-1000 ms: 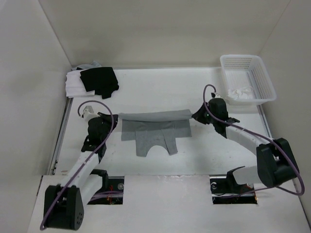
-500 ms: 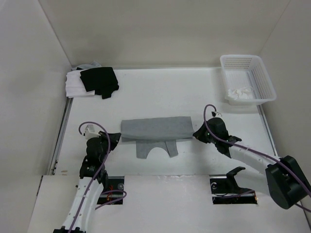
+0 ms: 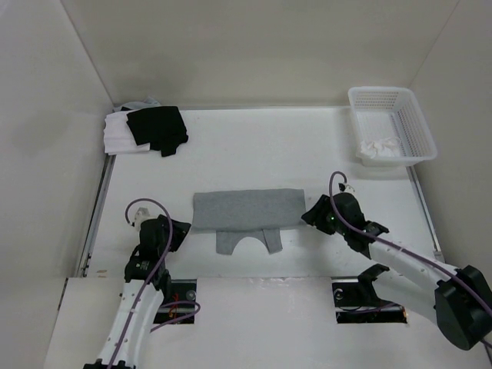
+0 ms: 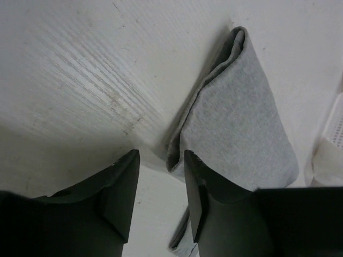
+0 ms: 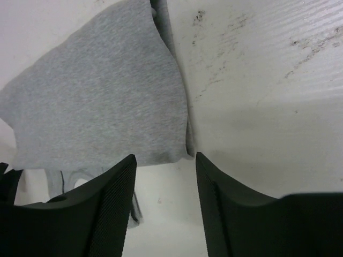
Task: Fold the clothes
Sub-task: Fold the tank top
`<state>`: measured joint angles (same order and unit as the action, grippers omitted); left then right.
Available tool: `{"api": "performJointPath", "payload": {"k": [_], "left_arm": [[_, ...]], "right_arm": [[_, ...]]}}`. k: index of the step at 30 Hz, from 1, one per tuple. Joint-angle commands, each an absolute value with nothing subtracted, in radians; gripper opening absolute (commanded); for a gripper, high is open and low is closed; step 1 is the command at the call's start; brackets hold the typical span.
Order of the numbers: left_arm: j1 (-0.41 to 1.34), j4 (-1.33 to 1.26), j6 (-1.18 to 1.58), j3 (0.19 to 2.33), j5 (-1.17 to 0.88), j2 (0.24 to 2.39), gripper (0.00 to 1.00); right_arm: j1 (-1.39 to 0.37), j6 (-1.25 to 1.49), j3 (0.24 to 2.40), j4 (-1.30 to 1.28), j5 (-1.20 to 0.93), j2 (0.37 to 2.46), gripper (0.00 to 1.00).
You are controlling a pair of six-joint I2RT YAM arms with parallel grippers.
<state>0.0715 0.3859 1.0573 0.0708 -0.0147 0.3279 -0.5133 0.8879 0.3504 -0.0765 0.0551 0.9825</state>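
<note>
top external: white walls [image 3: 254,54], scuffed white table [image 3: 254,146], tank top [image 3: 246,207] folded, left fingers [image 4: 120,187] and right fingers [image 5: 115,193] spread.

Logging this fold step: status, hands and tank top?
Left hand open, empty, at the left end. Right hand open, empty, at the right end. Tank top flat, folded over, straps showing near side. Black garment, basket well clear.

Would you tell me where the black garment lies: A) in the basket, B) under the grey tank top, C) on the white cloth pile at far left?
C: the black garment sits atop the white cloth pile in the far left corner.
</note>
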Motion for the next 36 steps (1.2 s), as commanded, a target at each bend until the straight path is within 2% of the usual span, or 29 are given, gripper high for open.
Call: {"api": "performJointPath", "payload": {"k": [1,6,13,16,25,29,32,36], "left_arm": [[0.058,0.396,1.010,0.193,0.040,0.310,0.39],[0.154,0.260,0.994,0.276,0.103,0.375,0.37],[0.546,-0.181,1.049,0.290,0.233,0.800,0.36],[0.631,-0.280,1.042,0.313,0.261,0.912,0.36],[0.599,-0.382,1.002,0.321,0.209,0.920,0.36],[0.578,-0.383,0.985,0.327,0.189,0.913,0.36],[0.576,-0.402,0.985,0.327,0.175,0.917,0.35],[0.588,-0.422,0.985,0.327,0.170,0.939,0.35]], "right_arm": [[-0.527,0.890,0.357,-0.098,0.083,0.943,0.55],[-0.478,0.830,0.413,-0.029,0.061,1.043,0.56],[-0.449,0.905,0.400,0.135,-0.009,1.215,0.55],[-0.449,0.962,0.374,0.178,-0.018,1.247,0.50],[-0.449,1.156,0.273,0.417,-0.043,1.386,0.34],[-0.449,1.206,0.249,0.527,-0.014,1.425,0.19],[-0.453,1.204,0.230,0.531,0.064,1.349,0.09],[-0.478,1.155,0.248,0.366,0.146,1.174,0.04]]}}
